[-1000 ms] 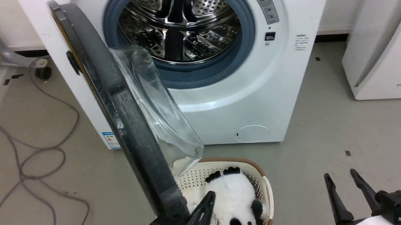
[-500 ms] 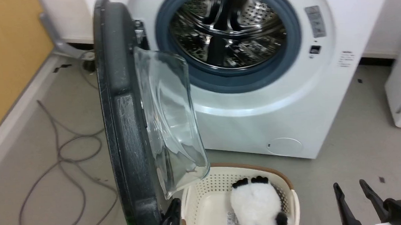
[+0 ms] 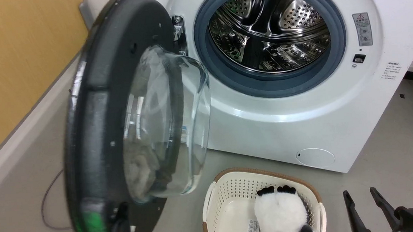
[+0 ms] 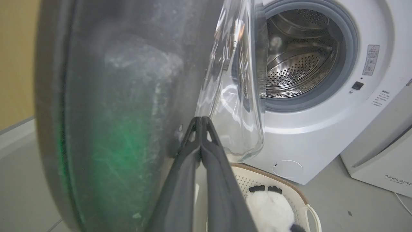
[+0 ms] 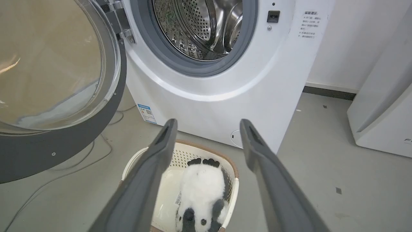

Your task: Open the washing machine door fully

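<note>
The washing machine door [image 3: 96,130] stands swung out to the left of the steel drum [image 3: 269,36], its matte dark grey inner face and bulging glass bowl [image 3: 167,125] turned towards me. My left gripper [image 3: 122,211] is low by the door's bottom edge. In the left wrist view its fingers [image 4: 200,120] are shut together, empty, tips close against the door's inner face [image 4: 112,112] beside the glass bowl [image 4: 238,80]. My right gripper [image 3: 359,192] hangs open at the lower right, away from the door, and is to the right of the basket.
A cream laundry basket [image 3: 231,173] with a panda plush toy [image 3: 280,212] sits on the floor before the washer. A grey cable [image 3: 47,208] lies behind the door. A yellow wall [image 3: 16,52] is at the left, a white appliance [image 4: 379,161] at the right.
The camera has turned left. The door has swung wider, from edge-on to showing its inner face, and my shut left gripper has gone with it. The right gripper keeps its pose.
</note>
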### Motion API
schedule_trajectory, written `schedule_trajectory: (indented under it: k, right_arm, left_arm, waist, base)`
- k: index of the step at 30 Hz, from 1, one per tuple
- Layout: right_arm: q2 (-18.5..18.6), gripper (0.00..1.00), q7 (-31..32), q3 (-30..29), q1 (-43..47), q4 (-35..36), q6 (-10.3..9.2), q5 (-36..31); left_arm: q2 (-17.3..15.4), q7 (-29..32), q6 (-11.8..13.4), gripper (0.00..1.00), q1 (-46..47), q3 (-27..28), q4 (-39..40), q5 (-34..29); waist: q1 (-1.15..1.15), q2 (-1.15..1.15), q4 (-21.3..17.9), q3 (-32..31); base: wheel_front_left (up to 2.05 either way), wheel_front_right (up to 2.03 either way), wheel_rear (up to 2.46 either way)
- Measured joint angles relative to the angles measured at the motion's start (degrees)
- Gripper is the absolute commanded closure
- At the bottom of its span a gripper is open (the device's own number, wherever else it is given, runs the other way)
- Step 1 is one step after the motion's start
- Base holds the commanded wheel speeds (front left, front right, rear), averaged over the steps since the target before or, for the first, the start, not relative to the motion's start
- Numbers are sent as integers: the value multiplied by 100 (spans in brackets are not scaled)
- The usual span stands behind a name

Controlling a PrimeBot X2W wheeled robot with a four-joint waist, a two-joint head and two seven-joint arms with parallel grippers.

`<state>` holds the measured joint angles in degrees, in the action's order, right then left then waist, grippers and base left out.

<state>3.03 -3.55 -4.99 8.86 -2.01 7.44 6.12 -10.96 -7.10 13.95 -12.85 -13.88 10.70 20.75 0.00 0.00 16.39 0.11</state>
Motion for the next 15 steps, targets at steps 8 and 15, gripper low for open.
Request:
schedule_trajectory:
  k: [8, 15]
  right_arm:
    - [-1, 0, 42, 44, -4, 26, 0, 0]
    - [-1, 0, 42, 101, -31, 20, 0, -2]
  left_arm:
    - [-286, -424, -203, 100, 578, 1001, -989, 661]
    - [-711, -710, -401, 100, 1285, 1863, -2370, 878]
  waist:
    - [0, 0, -165, 108]
    - [0, 0, -410, 209]
  base:
    - [0, 0, 0]
    - [0, 0, 0]
